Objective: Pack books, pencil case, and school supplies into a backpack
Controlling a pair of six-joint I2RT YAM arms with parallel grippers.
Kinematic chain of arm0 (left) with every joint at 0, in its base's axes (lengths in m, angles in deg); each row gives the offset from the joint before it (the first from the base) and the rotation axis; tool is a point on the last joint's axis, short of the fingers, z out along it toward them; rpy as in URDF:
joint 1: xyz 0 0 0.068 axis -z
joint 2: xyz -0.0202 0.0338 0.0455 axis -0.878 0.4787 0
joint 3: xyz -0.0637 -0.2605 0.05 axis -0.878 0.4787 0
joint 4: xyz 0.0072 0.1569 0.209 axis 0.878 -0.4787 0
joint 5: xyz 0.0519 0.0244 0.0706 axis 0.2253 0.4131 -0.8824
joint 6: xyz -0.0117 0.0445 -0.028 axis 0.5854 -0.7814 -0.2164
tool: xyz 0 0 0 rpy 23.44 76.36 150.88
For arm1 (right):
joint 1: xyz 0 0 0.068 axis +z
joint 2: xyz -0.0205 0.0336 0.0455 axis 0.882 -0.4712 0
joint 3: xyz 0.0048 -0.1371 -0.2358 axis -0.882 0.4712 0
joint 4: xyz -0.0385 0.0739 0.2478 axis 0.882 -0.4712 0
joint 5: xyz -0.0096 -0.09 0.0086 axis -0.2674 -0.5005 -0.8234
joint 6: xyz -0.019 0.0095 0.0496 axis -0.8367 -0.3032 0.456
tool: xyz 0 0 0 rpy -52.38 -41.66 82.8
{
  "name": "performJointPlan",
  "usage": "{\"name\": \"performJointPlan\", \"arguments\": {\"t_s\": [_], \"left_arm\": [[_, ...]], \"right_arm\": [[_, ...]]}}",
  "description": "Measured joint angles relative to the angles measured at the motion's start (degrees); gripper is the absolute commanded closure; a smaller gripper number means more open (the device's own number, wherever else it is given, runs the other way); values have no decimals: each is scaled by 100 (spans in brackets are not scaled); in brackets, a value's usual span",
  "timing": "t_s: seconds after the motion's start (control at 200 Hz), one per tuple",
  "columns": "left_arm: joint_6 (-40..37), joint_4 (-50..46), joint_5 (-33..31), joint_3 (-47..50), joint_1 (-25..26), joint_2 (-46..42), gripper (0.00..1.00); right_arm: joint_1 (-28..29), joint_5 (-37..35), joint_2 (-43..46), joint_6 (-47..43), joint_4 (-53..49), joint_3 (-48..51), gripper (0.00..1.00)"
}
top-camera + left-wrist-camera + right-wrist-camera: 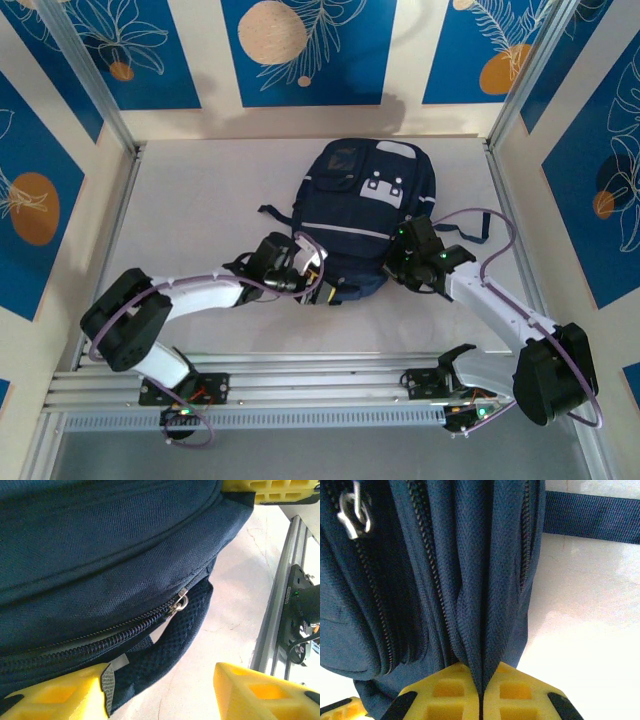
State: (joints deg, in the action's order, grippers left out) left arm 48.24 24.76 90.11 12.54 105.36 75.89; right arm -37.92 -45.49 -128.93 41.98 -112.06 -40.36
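The backpack (370,220) lies flat mid-table, front pocket up, a zip at its near end open, but its contents cannot be seen. The right gripper (481,690) is clamped on a fold of its navy fabric at the near right side. The left gripper (300,270) stands with jaws apart at the near left corner, beside the mesh strap (185,635), gripping nothing. The tabletop (200,220) is pale grey; blue panels (300,40) with orange discs line the walls.

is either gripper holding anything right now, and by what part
The right gripper is shut on the backpack, pinching a fold of fabric on its side. The left gripper is open beside the zipper slider, holding nothing.
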Motion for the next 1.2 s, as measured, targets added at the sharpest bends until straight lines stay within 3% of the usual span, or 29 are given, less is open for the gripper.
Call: {"name": "performJointPlan", "arguments": {"t_s": [0.345,0.795,1.05,1.2], "left_arm": [[2,-105,-260,-181,31,37,41],[87,328,-509,-428,212,776,48],[92,396,-946,-428,544,820,36],[81,146,-1596,-592,715,870,50]], "right_arm": [[-9,68,-4,2,39,2,94],[-11,131,-4,13,101,33,94],[-2,173,-20,79,129,33,94],[83,166,-20,173,175,33,94]]}}
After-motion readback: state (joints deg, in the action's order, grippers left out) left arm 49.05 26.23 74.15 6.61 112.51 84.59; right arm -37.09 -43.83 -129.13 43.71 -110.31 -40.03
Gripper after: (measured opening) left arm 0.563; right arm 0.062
